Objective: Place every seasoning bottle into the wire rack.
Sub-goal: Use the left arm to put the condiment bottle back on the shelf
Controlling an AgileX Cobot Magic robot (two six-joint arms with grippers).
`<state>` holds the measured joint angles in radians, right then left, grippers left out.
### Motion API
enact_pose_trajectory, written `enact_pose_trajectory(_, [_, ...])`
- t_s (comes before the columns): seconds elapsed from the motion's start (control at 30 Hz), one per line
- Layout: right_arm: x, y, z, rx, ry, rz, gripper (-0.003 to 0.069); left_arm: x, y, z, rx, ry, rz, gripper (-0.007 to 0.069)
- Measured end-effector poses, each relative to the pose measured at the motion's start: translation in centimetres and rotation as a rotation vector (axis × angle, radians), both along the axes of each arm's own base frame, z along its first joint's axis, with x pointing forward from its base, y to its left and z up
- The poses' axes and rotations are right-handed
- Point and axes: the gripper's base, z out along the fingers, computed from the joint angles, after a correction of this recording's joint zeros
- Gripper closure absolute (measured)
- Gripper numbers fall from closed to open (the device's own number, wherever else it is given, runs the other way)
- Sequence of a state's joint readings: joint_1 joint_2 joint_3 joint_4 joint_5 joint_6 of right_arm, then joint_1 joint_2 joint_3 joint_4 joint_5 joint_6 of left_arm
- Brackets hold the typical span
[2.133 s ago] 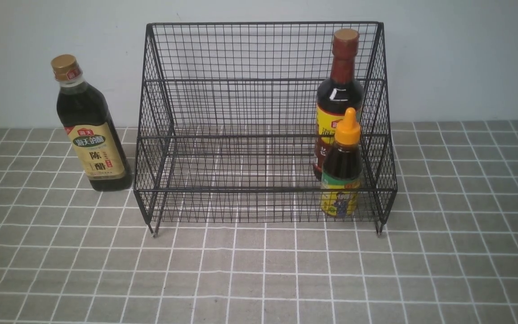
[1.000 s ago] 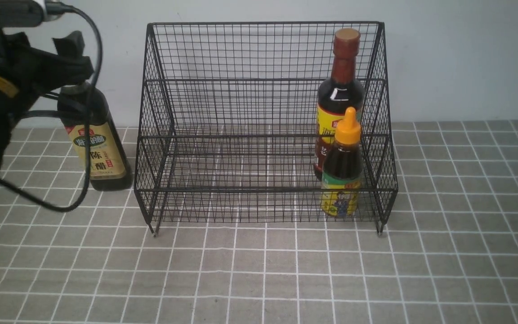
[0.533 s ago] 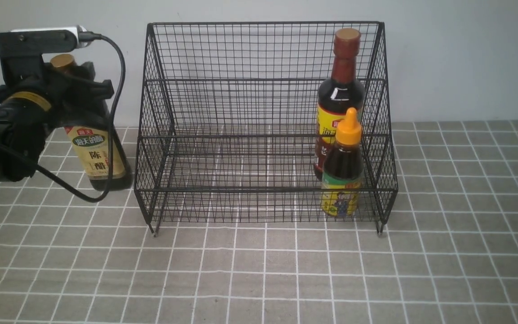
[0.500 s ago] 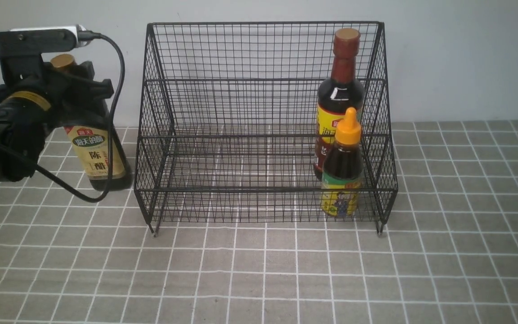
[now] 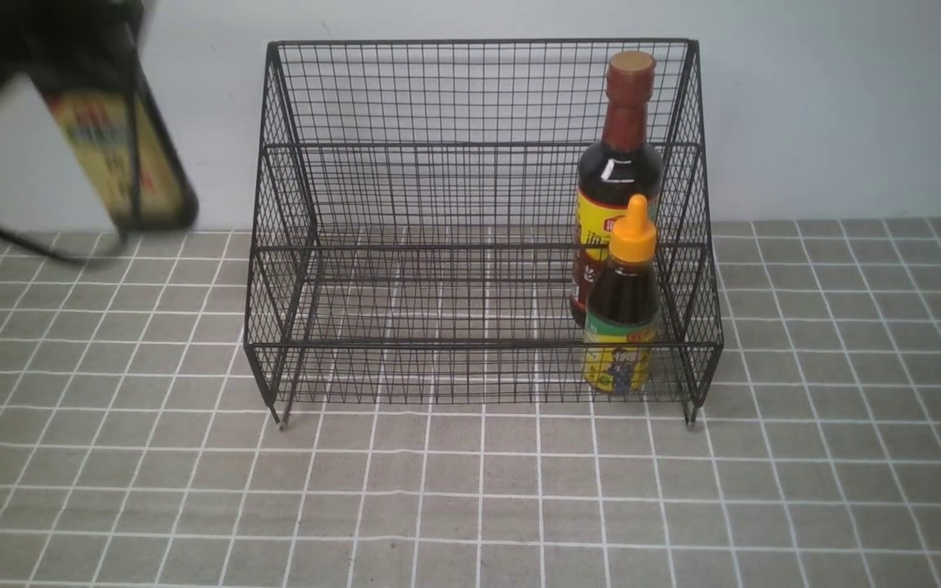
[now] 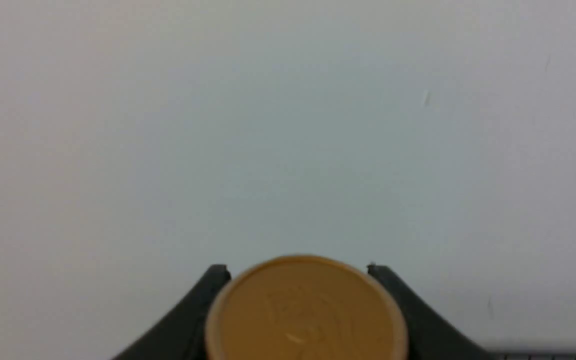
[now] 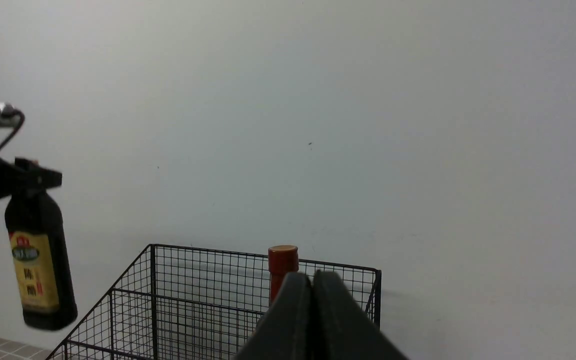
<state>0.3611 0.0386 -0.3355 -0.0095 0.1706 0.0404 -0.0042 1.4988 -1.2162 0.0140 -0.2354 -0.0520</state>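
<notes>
My left gripper [image 6: 298,270] is shut on the neck of the gold-capped bottle [image 5: 115,155], just under its cap [image 6: 305,310]. It holds the bottle in the air, tilted and blurred, left of the wire rack [image 5: 479,42]. The right wrist view shows the same gripper [image 7: 23,177] and the hanging bottle [image 7: 38,260] clear of the table. The brown-capped bottle [image 5: 617,180] stands on the rack's right side, with the short orange-nozzle bottle [image 5: 622,318] in front of it on the lower tier. My right gripper [image 7: 312,275] is shut and empty, raised on the near side of the rack [image 7: 193,280].
A grey tiled cloth [image 5: 470,490] covers the table. A plain wall [image 5: 846,106] stands close behind the rack. The left arm's black cable [image 5: 29,241] hangs low over the table at the far left.
The left arm came in from the left and closed on the gold-capped bottle's neck. Since half a second ago it has lifted the bottle off the table, up and slightly left, tilting it.
</notes>
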Motion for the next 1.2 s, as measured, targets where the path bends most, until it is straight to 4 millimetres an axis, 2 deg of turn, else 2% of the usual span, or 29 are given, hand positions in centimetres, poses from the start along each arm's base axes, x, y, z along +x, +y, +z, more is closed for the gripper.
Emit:
enact_pose_trajectory(0.03, [0.0,0.0,0.0,-0.002,0.004,0.000,0.0672,-0.2,-0.5,2.0,0.002,-0.031,-0.013,0.0321])
enact_pose_trajectory(0.07, [0.0,0.0,-0.1,-0.002,0.006,0.000,0.0672,-0.2,-0.6,2.2,0.004,-0.029,-0.016,0.0321])
enact_pose_trajectory(0.1, [0.0,0.0,-0.1,-0.003,0.007,-0.001,0.0672,-0.2,-1.4,3.9,0.006,-0.055,-0.037,0.0321])
enact_pose_trajectory(0.13, [0.0,0.0,-0.1,-0.004,0.007,-0.001,0.0672,-0.3,-2.1,4.8,0.007,-0.064,-0.058,0.0321])
enact_pose_trajectory(0.3, [0.0,0.0,-0.1,-0.007,0.009,-0.002,0.0672,0.3,-5.3,7.4,-0.017,-0.102,-0.142,0.0321])
enact_pose_trajectory(0.4, [0.0,0.0,-0.1,-0.007,0.009,-0.002,0.0672,1.6,-6.7,7.8,-0.041,-0.114,-0.174,0.0321])
enact_pose_trajectory(0.57, [0.0,0.0,-0.1,-0.008,0.008,-0.002,0.0672,4.0,-8.3,6.6,-0.045,-0.093,-0.201,0.0321])
enact_pose_trajectory(0.7, [0.0,0.0,-0.1,-0.025,0.003,-0.009,0.0672,6.5,-9.8,4.9,-0.045,-0.054,-0.223,0.0321])
enact_pose_trajectory(0.73, [0.0,0.0,-0.1,-0.028,0.002,-0.010,0.0672,6.7,-9.8,4.8,-0.045,-0.052,-0.223,0.0321])
enact_pose_trajectory(0.8, [0.0,0.0,-0.1,-0.046,-0.005,-0.018,0.0672,8.0,-10.3,3.2,-0.041,-0.018,-0.226,0.0323])
enact_pose_trajectory(0.93, [0.0,0.0,-0.1,-0.053,-0.008,-0.021,0.0672,8.9,-10.5,1.8,-0.034,0.013,-0.226,0.0323])
enact_pose_trajectory(1.2, [0.0,0.0,-0.1,-0.057,-0.009,-0.023,0.0672,11.2,-11.1,-3.1,0.039,0.150,-0.227,0.0323])
